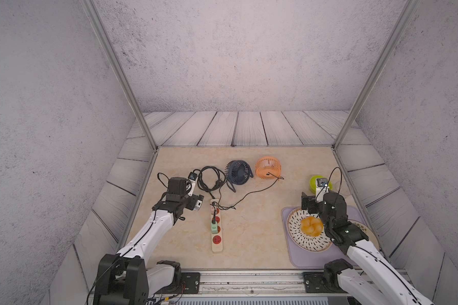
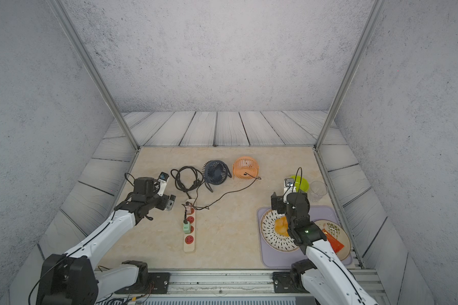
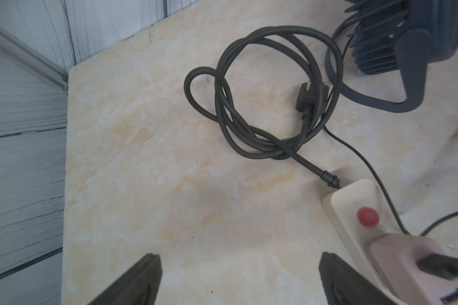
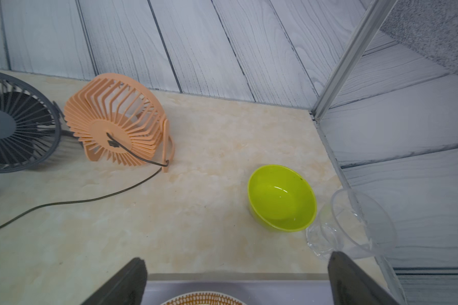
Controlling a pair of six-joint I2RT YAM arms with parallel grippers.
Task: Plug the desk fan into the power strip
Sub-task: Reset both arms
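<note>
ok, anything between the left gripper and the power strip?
Nothing: only bare tabletop separates the open left gripper from the power strip in the left wrist view. Both top views show the same bare gap.

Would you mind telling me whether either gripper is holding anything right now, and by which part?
Nothing is held: the left gripper and the right gripper both stand open and empty.

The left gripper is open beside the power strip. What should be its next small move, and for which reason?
Probably draw the left gripper back, clear of the power strip. Its jaws stand open and empty, and the pink adapter already sits in the socket next to the red button with a black plug in it, so nothing seems left to push.
</note>
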